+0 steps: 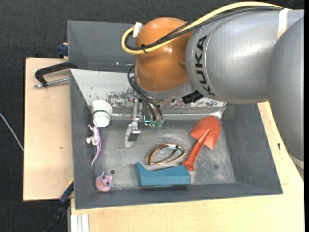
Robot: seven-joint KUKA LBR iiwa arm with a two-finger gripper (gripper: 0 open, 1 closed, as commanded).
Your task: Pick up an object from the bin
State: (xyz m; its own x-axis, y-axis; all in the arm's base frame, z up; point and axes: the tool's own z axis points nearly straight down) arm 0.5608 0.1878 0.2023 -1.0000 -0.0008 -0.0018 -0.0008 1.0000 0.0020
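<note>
My gripper [143,127] hangs low over the bin's floor in the back middle, under the orange wrist cover. Its two fingers stand apart, one fingertip [131,132] to the left, and only bare floor shows between them, so it is open. Just in front of it lies a wire loop of brown and silver [165,154], a short gap from the fingers. A red toy shovel [205,135] lies to the right, blade toward the back. A white round cap [101,113] rests to the left by the bin's wall.
A blue flat block [162,175] lies along the front wall. A purple toy lizard [95,142] stretches along the left wall, with a small pink figure [104,181] in the front left corner. The arm covers the bin's back right.
</note>
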